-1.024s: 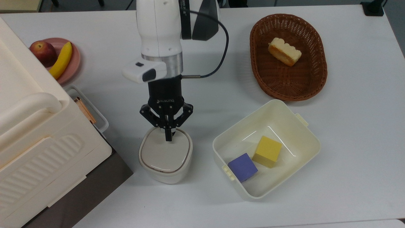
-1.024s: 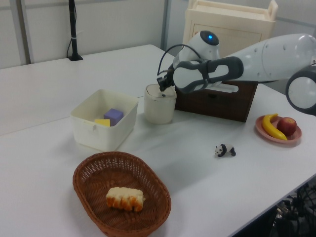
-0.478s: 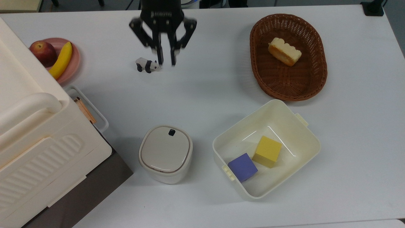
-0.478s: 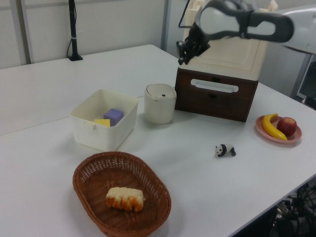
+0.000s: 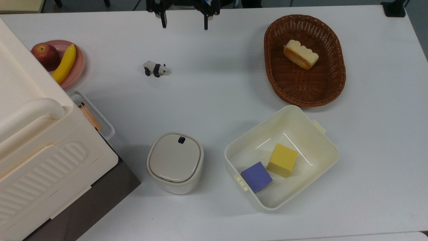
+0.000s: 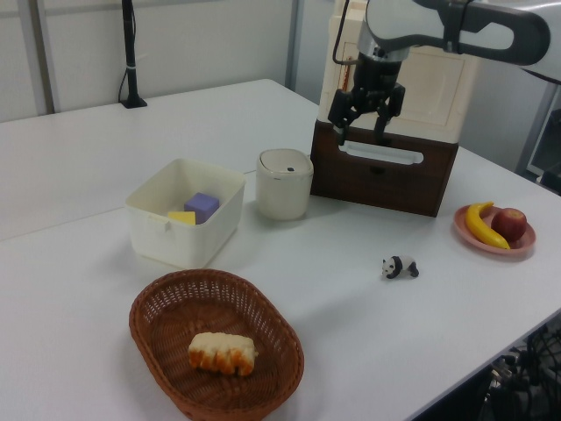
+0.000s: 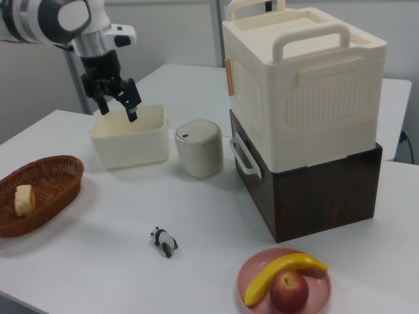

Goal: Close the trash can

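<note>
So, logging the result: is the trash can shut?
Shut. The lid lies flat on the trash can, and the open gripper hangs well clear.

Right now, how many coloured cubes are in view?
2, both inside the open cream tub: a yellow cube and a purple cube beside it, nearer the trash can.

White-and-grey arm (image 6: pixel 456 22), black cable, black two-fingered tool (image 6: pixel 365 118)
</note>
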Robot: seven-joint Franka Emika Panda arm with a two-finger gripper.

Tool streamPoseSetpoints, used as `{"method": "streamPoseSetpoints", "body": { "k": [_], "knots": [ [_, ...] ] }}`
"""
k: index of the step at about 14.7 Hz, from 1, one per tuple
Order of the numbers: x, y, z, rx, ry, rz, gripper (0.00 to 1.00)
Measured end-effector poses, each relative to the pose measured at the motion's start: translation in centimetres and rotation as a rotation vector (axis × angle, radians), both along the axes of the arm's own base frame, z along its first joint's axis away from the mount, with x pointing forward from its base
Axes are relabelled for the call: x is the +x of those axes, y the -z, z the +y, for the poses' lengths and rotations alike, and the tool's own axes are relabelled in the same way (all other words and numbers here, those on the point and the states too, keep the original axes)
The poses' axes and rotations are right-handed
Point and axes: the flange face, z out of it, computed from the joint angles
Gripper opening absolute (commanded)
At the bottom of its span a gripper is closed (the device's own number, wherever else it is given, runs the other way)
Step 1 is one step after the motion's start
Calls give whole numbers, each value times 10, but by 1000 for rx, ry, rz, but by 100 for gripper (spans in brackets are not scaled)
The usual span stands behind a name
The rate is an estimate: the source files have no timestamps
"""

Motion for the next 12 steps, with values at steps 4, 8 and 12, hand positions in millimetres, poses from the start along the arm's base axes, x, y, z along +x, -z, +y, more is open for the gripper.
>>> {"method": "streamPoseSetpoints", "body": {
  "k": [4, 8, 12],
  "knots": [
    [-18, -19, -6, -11, -52, 19, 100],
    [-21, -18, -22, -10, -64, 39, 100],
    [-22, -17, -24, 5, -60, 45, 100]
  ]
}}
